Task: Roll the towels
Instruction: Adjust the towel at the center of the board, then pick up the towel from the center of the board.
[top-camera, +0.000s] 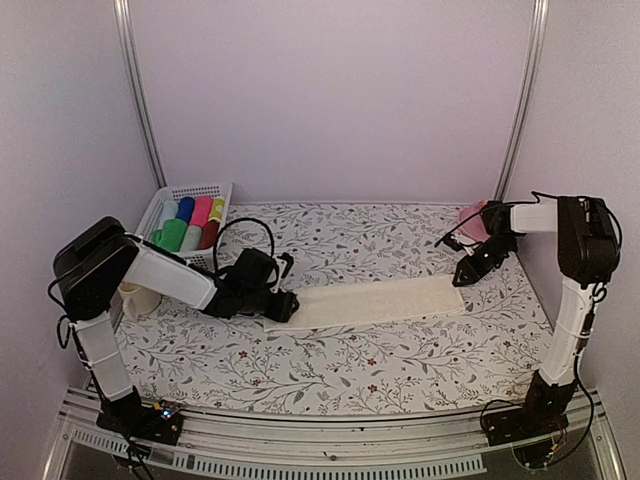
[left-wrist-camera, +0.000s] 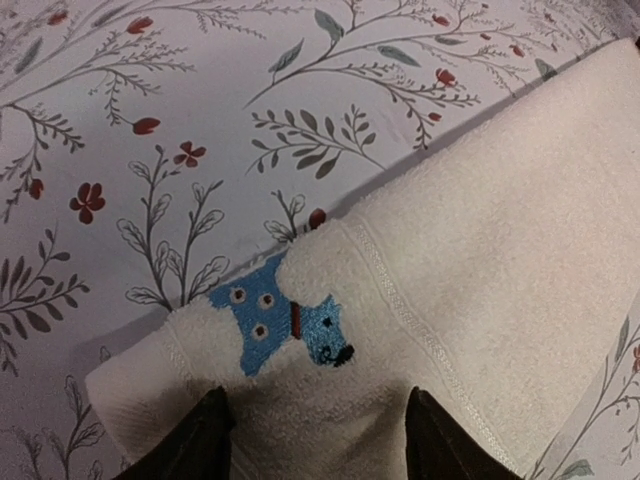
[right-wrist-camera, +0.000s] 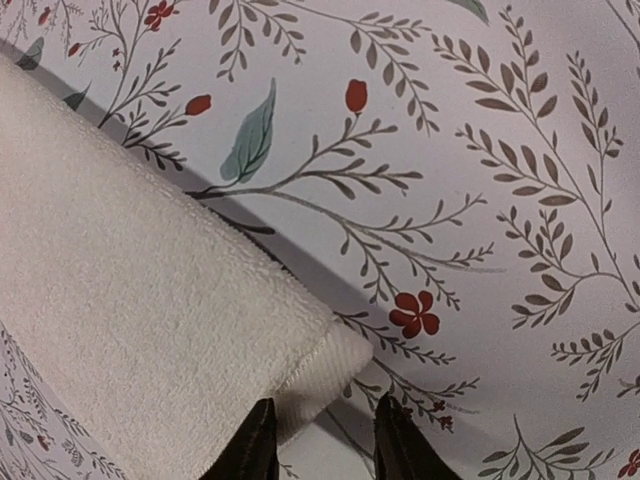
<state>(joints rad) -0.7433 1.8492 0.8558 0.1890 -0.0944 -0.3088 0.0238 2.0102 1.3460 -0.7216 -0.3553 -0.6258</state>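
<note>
The cream-white towel (top-camera: 370, 300) lies flat as a long strip across the middle of the table. Its left end bears a small blue dog mark (left-wrist-camera: 285, 325). My left gripper (top-camera: 283, 306) is at that left end, open, with its fingertips (left-wrist-camera: 215, 440) set wide apart on the towel (left-wrist-camera: 480, 260). My right gripper (top-camera: 463, 276) is at the towel's far right corner (right-wrist-camera: 335, 365), open, with that corner just between its fingertips (right-wrist-camera: 255, 445). A bright green roll (top-camera: 171, 235) lies in the basket at the back left.
A white basket (top-camera: 190, 190) at the back left holds blue, pink, red and yellow rolls beside the green one. A pink dish (top-camera: 474, 221) stands at the back right, just behind the right arm. A cream object (top-camera: 138, 298) sits under the left arm.
</note>
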